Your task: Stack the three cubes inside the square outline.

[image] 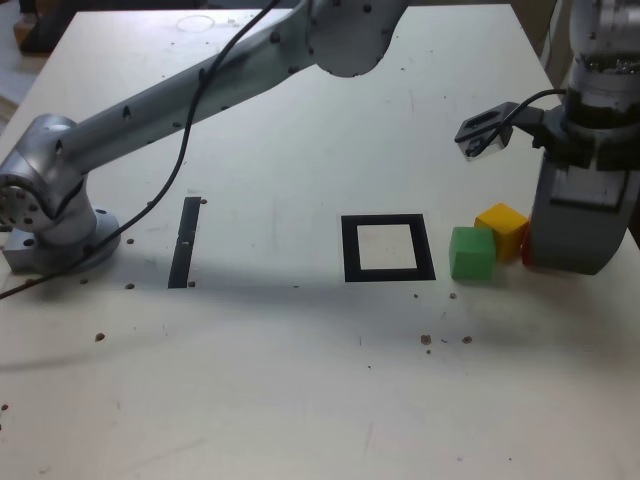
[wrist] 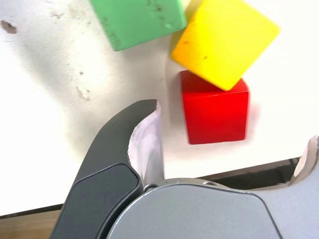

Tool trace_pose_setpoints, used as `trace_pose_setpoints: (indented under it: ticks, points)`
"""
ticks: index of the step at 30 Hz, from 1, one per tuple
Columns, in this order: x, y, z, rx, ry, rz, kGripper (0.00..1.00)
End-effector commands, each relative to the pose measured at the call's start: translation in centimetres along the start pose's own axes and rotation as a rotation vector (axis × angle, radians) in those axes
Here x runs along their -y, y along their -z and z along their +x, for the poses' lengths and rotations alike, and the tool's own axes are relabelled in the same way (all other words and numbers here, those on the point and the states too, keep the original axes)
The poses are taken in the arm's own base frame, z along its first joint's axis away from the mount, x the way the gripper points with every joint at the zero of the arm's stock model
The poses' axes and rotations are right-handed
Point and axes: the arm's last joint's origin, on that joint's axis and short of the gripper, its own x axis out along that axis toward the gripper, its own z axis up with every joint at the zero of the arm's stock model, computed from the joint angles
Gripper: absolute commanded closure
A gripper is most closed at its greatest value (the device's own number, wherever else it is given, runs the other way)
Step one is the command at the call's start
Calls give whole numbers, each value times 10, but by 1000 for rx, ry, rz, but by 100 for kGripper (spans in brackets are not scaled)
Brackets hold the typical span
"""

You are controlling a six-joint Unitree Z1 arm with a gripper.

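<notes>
White tabletop (image: 300,400) fills your exterior view, its near part bare apart from a scatter of small dark specks (image: 426,340) just past the front area. Working back from there, you come to the square outline (image: 388,248), a thick black frame with a white centre, lying flat and holding nothing. At 9 o'clock from it, well apart, lies a thin black strip (image: 184,243), and further out at 9 o'clock sits the arm's base (image: 50,215) (its silver link climbs away toward 1 o'clock and out past the far edge of the picture).

At 3 o'clock from the square, you have the green cube (image: 472,253) close beside the frame but outside it. The yellow cube (image: 503,230) stands just behind it at about 1 o'clock, the two close enough that you cannot tell whether they touch. The red cube (image: 526,250) shows only as a sliver at the yellow one's 4 o'clock, mostly hidden behind the hand's grey body.

Your hand (wrist: 234,144) hangs over that cluster with its jaws spread wide and gripping nothing. In the wrist view the red cube (wrist: 215,112) lies between the two fingertips, clear of both, with the yellow cube (wrist: 224,42) overlapping its far edge and the green cube (wrist: 137,20) beyond, beside the yellow.
</notes>
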Motion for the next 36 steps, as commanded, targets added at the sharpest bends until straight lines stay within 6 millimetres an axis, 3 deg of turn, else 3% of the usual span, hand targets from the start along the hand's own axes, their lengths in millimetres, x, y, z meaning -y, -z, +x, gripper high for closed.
trace_pose_setpoints:
  ticks: [1,19,36]
  points:
    - [0,-3,-1,12,1,-5,0]
    - [-3,-12,3,-5,-8,-25,1]
    - [-6,-20,7,-32,-20,-47,13]
